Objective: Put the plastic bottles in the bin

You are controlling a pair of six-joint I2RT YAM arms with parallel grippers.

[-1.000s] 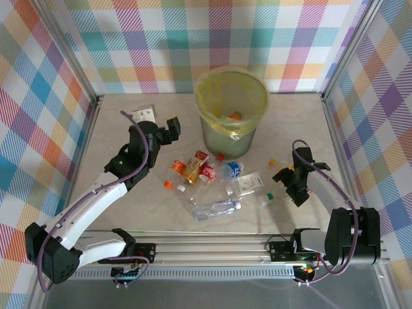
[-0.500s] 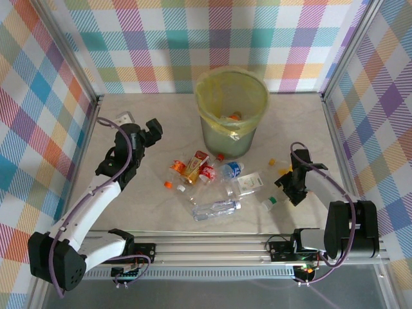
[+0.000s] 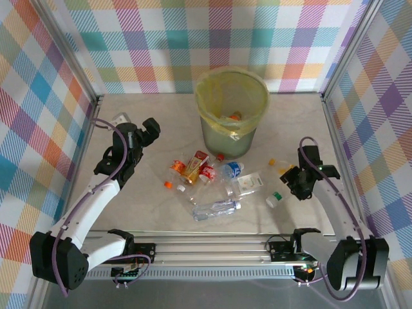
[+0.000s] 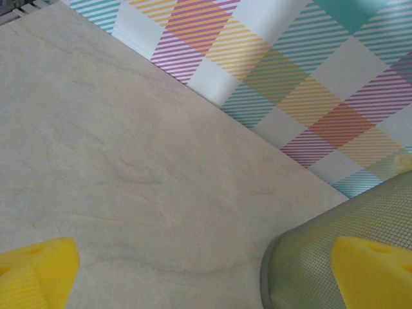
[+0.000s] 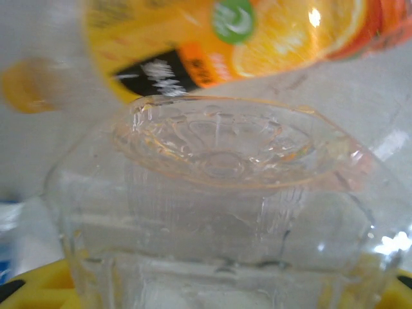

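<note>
**Right gripper pinching a bottle; left gripper spread beside the bin**

Nearest the arm bases, a blue-labelled bottle (image 3: 215, 208) is lying flat on the table (image 3: 154, 215). Just beyond it, on the right, the right gripper (image 3: 291, 189) is pinching a green-capped bottle (image 3: 275, 197). The overhead camera is giving the cap end. The right wrist camera is giving the clear moulded base, sitting between the yellow fingers (image 5: 32, 286), with an orange juice bottle (image 5: 225, 38) lying on the table past it.

At mid-table, a cluster of bottles (image 3: 206, 172) is lying loose.

To the left, the left gripper (image 3: 151, 131) is hovering with jaws spread, holding nothing. Its wrist camera is showing the yellow fingertips (image 4: 35, 270) wide apart, with bare table between them.

Farthest back, the bin (image 3: 215, 141) is standing upright, and its mesh wall is appearing in the left wrist view. A yellow bag (image 3: 257, 90) is lining it, and dropped bottles (image 3: 233, 117) are lying inside.
</note>
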